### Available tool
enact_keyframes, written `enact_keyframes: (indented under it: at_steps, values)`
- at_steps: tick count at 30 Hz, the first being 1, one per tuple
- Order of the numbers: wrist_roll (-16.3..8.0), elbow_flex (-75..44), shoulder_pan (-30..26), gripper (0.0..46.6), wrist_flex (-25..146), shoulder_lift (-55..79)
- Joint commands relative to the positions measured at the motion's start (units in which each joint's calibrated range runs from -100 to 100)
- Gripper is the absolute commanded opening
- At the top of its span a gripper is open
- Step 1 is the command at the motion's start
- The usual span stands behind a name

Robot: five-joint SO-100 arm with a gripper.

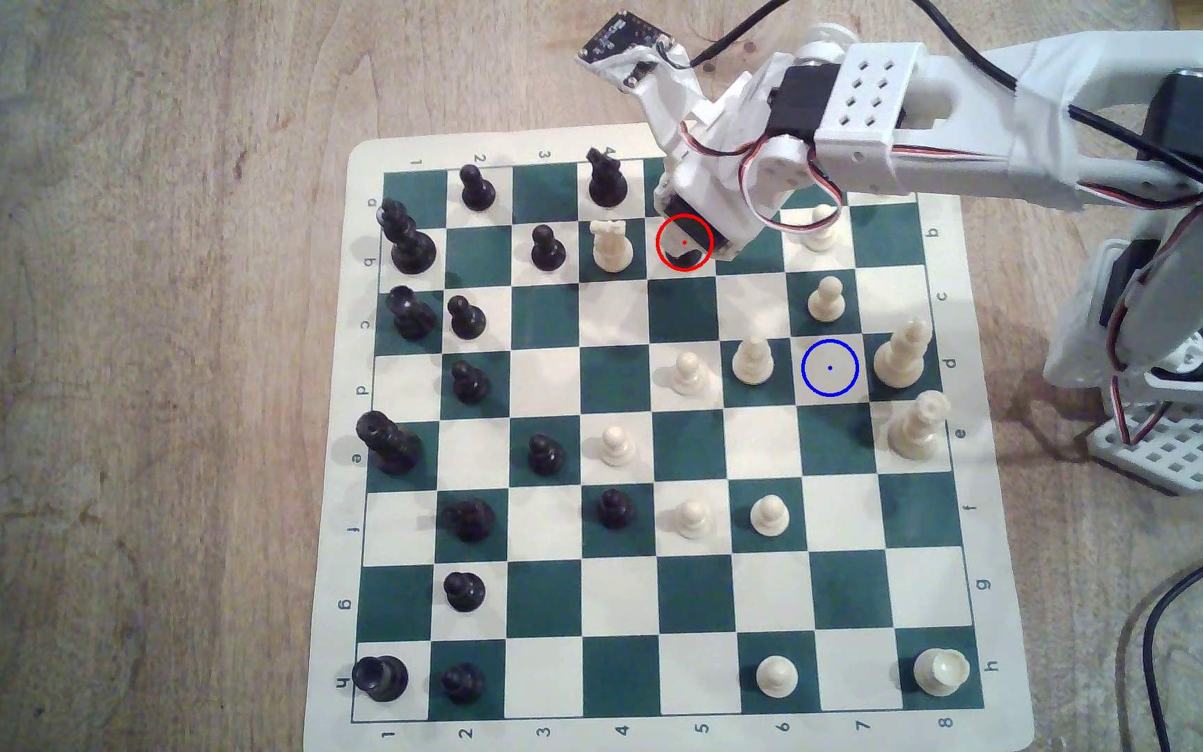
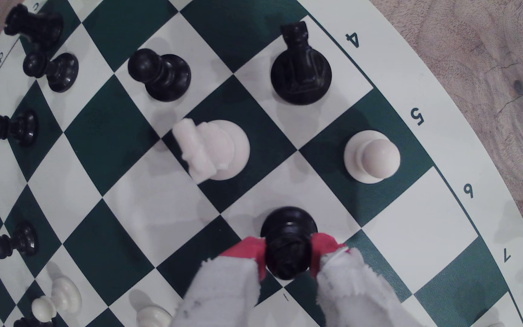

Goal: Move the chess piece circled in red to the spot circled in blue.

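Clamped on either side of the black bishop-like chess piece with its broad round base [image 2: 288, 242], the white end effector with red-tipped, cloth-wrapped fingers [image 2: 288, 251] grips the body low down, near the base. The wrist view shows both red tips pressed against the piece, whose base seems to sit on its cream square or barely above it — I cannot tell which. In the exterior view that square carries the thin red ring, and the piece [image 1: 682, 254] is mostly hidden beneath the arm's white wrist.

The target, a cream square marked with a blue ring and centre dot [image 1: 830, 368], lies well apart, nearer the exterior view's right and closer to the arm's base. It is bare, but hemmed in: a cream pawn [image 1: 753, 359] on the square beside it, another cream pawn [image 1: 826, 298] on the square towards the board's far edge, and a tall cream piece [image 1: 902, 354] on its other side.

Likely trouble comes from the grip and the path. The hold is low on a tapering body, so the piece could tilt or slip through the padded fingers once lifted. A low carry might clip the cream knight [image 2: 211, 151] standing just beside, or the pawns around the target — and the wide fingers could knock a neighbour when they spread to let go.
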Motion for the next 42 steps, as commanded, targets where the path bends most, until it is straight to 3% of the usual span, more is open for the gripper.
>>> enact_keyframes:
  at_steps: [1,17,31,35,42]
  values:
    - [0.24,0.78,0.46,3.6,-0.73,-9.52]
    - [0.68,9.48,-1.89,3.4,8.52,-30.65]
    - [0.78,21.72,-12.21,2.7,22.03,-54.25]
    - [0.78,28.61,-16.04,2.7,22.12,-57.82]
    - [0.78,33.96,-16.75,2.7,16.96,-55.95]
